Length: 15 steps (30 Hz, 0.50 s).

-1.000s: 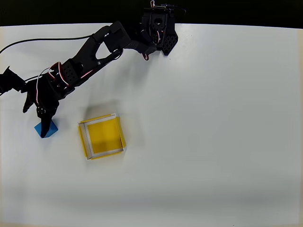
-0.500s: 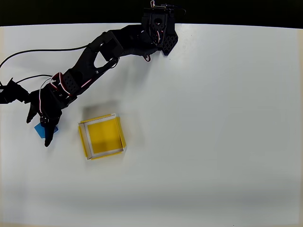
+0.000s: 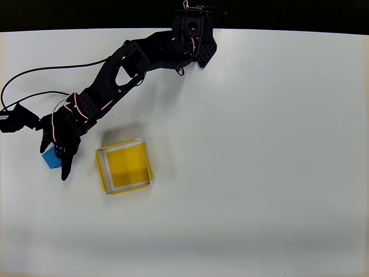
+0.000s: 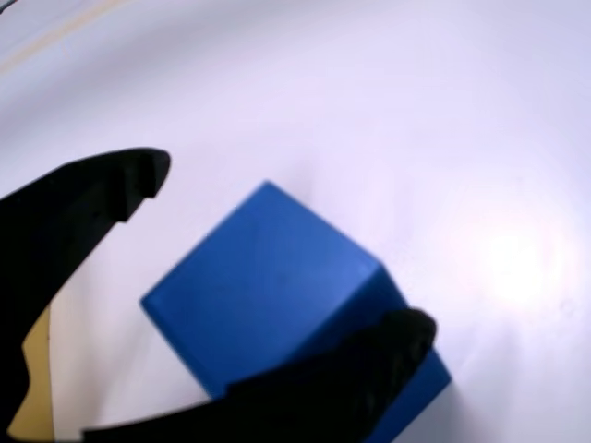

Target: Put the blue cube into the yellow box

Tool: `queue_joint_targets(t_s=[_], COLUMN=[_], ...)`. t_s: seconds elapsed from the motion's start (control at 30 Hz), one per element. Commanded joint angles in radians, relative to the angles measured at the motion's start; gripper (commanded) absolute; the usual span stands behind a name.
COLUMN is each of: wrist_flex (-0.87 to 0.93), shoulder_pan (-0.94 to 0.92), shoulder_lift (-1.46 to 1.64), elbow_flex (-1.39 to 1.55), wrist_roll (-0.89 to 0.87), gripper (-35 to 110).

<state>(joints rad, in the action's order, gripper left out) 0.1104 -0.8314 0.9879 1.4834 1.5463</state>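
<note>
White table lies bare around the yellow box. Just left of the box, the gripper stands with fingers apart, the blue cube between them on the table.

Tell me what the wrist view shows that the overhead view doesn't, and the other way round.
The wrist view alone shows the gap: the gripper is open, one finger clear of the blue cube, the other crossing its lower edge. The overhead view alone shows the yellow box sitting empty to the right of the cube, the whole arm, and the wide white table. Both show the cube resting on the table between the fingers, not yet lifted.
</note>
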Motion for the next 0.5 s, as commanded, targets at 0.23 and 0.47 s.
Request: queue_joint_targets(t_s=[0.23, 0.47], wrist_flex=[0.061, 0.061], shoulder_pan=[-0.009, -0.012], shoulder_lift=[0.12, 0.11], elbow_flex=[-0.023, -0.014], wrist_roll=[0.026, 0.034], gripper=[49, 42])
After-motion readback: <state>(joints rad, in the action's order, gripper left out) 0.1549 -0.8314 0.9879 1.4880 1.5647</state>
